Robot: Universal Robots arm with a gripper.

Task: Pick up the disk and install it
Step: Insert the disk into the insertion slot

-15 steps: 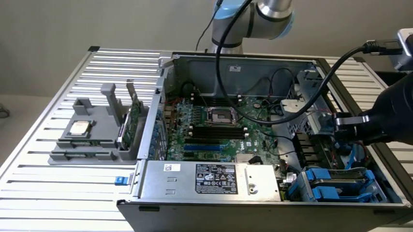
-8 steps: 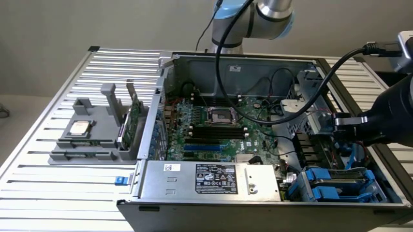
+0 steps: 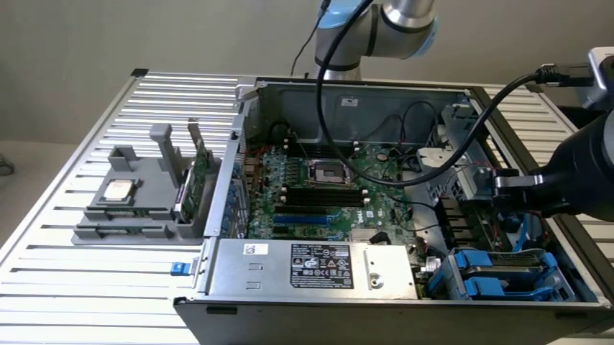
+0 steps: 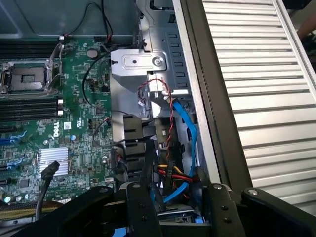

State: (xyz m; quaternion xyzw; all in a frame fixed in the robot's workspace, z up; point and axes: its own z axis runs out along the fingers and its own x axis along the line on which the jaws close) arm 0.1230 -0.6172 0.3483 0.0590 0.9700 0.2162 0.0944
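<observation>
Pincer [image 4: 180, 190] is standing part-open: black jaws apart, nothing seen clamped btwn them, w/ red, yellow & blue cables [image 4: 170, 173] showing thru the gap. It's hanging inside the open black-and-silver computer case [image 3: 384, 320], right over the drive bay.

The flat silver-grey disk in its blue plastic carrier [image 3: 499, 264] is lying in that bay, by the table's near edge toward the exterior view's right. Judging by that, pick-up is done & install is looking nearly finished. Can't tell if the disk is sitting fully home, or if the pincer is touching the carrier.

Room is tight. The case side wall is running close on one side, the cable bundle on the other, w/ the green motherboard [image 3: 326, 194] beyond. The free way out is probably straight up. The grey plastic fixture [image 3: 106, 233] is sitting well apart on the slatted metal table [image 3: 115, 302], near the exterior view's left edge.
</observation>
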